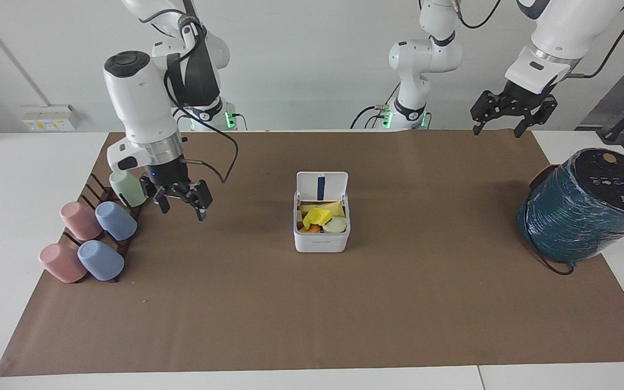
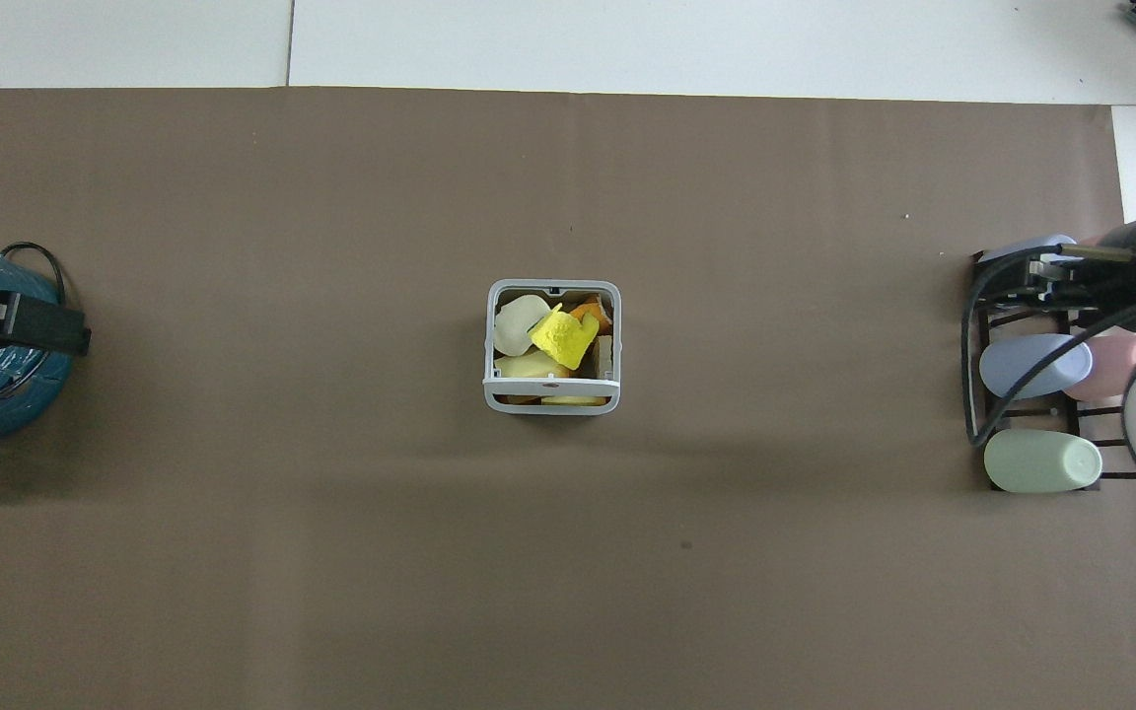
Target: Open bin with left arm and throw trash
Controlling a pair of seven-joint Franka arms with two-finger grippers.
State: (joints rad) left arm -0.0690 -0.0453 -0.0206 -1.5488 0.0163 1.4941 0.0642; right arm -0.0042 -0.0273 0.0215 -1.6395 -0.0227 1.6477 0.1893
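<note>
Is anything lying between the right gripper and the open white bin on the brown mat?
Nothing visible does. The right gripper hangs by the rack of pastel cups, jaws open and empty; only bare brown mat lies between it and the small white square bin, whose lid is up with the trash inside.
</note>
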